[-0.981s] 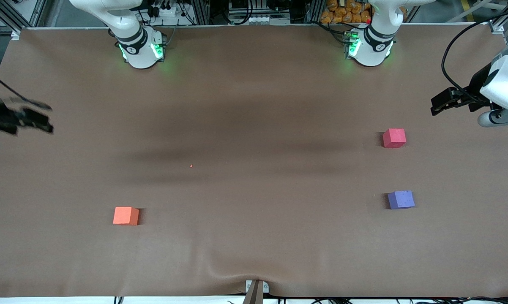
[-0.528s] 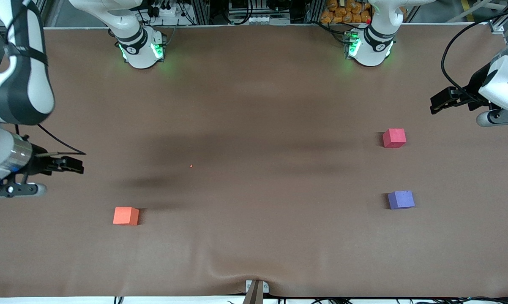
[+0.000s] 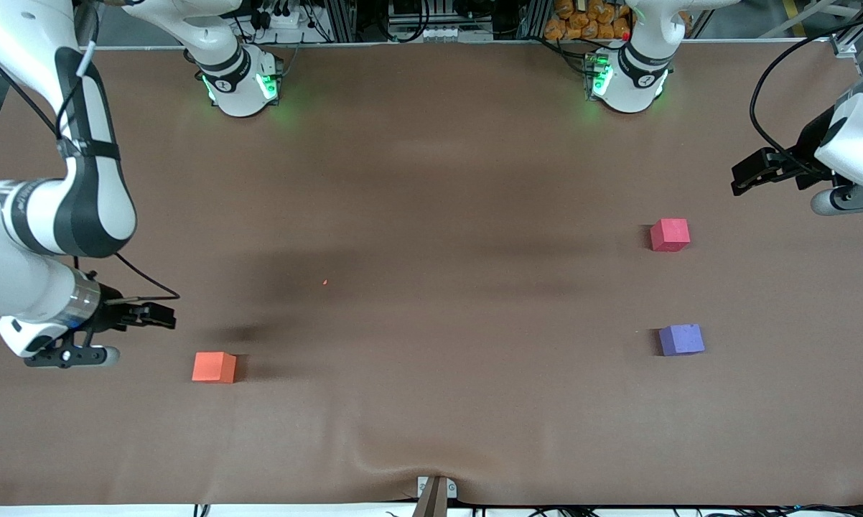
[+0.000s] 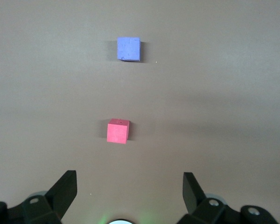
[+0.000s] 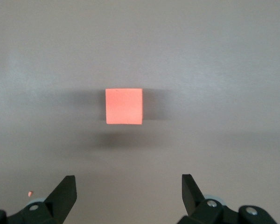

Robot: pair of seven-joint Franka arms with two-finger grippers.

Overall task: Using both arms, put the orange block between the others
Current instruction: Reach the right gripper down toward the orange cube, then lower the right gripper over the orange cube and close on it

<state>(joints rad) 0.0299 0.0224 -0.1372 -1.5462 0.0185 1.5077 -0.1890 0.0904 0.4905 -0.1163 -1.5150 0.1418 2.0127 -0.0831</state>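
Through the right wrist camera we looked straight down at a plain brown table (image 5: 224,70). A single orange block (image 5: 124,106) sat on it, square-on to us, its top face flat and evenly lit, with soft shadows spreading out on the table around its sides. At the edge of the picture we saw the right gripper (image 5: 128,193), its two black fingers (image 5: 65,191) spread wide apart and holding nothing. The block lay on the table ahead of the gap between them, not touching either one. A tiny orange speck (image 5: 30,192) rested on the table close beside one finger.
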